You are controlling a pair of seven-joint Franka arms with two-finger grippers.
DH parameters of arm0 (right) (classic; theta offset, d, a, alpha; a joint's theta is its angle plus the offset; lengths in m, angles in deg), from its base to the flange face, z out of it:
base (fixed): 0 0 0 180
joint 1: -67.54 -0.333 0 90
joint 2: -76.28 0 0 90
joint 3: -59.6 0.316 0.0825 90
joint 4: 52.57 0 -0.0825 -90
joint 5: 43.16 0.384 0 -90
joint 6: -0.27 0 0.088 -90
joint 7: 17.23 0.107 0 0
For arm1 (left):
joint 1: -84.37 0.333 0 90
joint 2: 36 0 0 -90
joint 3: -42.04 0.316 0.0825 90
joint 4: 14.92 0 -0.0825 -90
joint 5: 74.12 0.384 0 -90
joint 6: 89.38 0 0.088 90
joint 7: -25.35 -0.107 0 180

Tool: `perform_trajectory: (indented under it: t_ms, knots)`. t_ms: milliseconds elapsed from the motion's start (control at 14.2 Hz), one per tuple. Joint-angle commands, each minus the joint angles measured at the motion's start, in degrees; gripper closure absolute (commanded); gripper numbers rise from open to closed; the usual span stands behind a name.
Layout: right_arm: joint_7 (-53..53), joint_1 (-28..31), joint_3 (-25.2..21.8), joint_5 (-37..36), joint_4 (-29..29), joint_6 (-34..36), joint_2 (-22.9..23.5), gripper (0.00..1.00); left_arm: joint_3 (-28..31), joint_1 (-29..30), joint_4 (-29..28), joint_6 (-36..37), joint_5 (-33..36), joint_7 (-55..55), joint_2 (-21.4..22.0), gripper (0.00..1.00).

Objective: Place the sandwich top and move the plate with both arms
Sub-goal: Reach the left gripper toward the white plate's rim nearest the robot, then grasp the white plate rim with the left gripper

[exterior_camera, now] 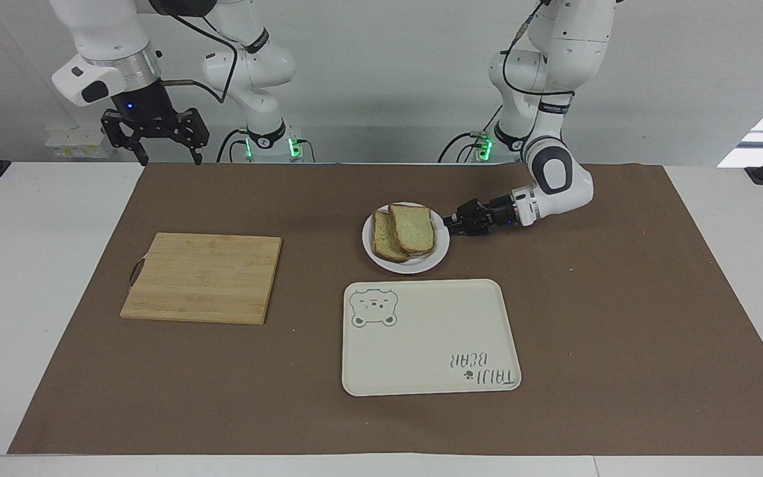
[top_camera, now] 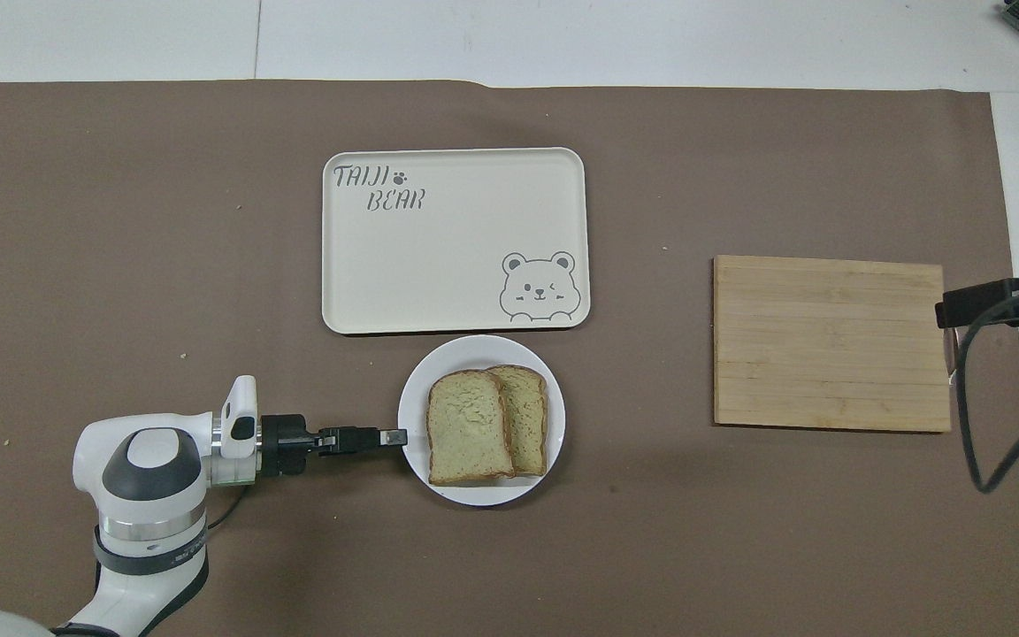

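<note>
The plate (exterior_camera: 440, 252) (top_camera: 481, 491) stands on the brown mat, just nearer to the robots than the cream tray. Two bread slices lie on it. The sandwich top (exterior_camera: 414, 228) (top_camera: 468, 438) rests askew, overlapping the smaller slice (exterior_camera: 381, 245) (top_camera: 532, 411). My left gripper (exterior_camera: 448, 224) (top_camera: 396, 436) lies low and level at the plate's rim on the left arm's side, its jaws open one above the other. My right gripper (exterior_camera: 171, 159) hangs open and empty, high over the mat's edge by its base.
A cream tray with a bear drawing (exterior_camera: 429, 336) (top_camera: 455, 241) lies just farther from the robots than the plate. A wooden cutting board (exterior_camera: 204, 277) (top_camera: 831, 341) lies toward the right arm's end. The brown mat (exterior_camera: 620, 298) covers most of the table.
</note>
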Motion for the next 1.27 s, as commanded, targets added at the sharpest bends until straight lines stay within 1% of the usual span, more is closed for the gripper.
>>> perform_trajectory:
  t_ms: [0,71,353,424,565,636,706,777,847,918,989,1201]
  knots:
    - [-1.6,0.9,0.4,0.2,0.3,0.7,-0.1,0.00,0.9,-3.3,-0.6,-0.1,-2.5,-1.6,-0.4,0.55]
    - [-1.6,0.9,0.4,0.2,0.3,0.7,-0.1,0.00,0.9,-4.0,-0.6,-0.4,-3.6,-1.6,-0.4,0.55]
    - [-1.6,0.9,0.4,0.2,0.3,0.7,-0.1,0.00,0.9,-5.2,-0.5,-1.9,-3.9,-1.4,-1.1,0.56]
    - [-1.6,0.9,0.3,0.2,0.3,0.7,-0.1,0.00,0.9,-5.3,-0.5,-1.9,-3.9,-1.3,-1.1,0.58]
    - [-1.6,0.9,0.4,0.2,0.3,0.7,-0.1,0.00,1.0,-5.1,-0.6,-1.7,-3.9,-1.3,-1.1,0.63]
    - [-1.6,0.9,0.3,0.2,0.3,0.7,-0.1,0.00,1.0,-5.0,-0.5,-1.7,-3.9,-1.3,-1.1,0.70]
    - [-1.6,0.9,0.4,0.2,0.4,0.7,-0.1,0.00,1.1,-4.9,-0.5,-1.6,-3.8,-1.3,-1.1,0.73]
    - [-1.6,0.9,0.3,0.2,0.3,0.7,-0.1,0.00,1.1,-4.9,-0.5,-1.7,-3.8,-1.4,-1.3,0.80]
    - [-1.6,0.9,0.4,0.2,0.3,0.7,-0.1,0.00,1.1,-4.8,-0.5,-1.6,-3.8,-1.5,-1.3,0.90]
    - [-1.6,0.9,0.3,0.2,0.4,0.7,-0.1,0.00,1.1,-4.7,-0.5,-1.4,-3.8,-1.6,-1.2,0.97]
    - [-1.6,0.9,0.3,0.2,0.3,0.7,-0.1,0.00,1.1,-4.5,-0.3,-1.2,-3.8,-1.6,-1.2,1.00]
    - [-1.6,0.9,0.4,0.2,0.4,0.7,-0.1,0.00,1.2,-3.8,0.1,-0.1,-3.9,-1.5,-1.3,1.00]
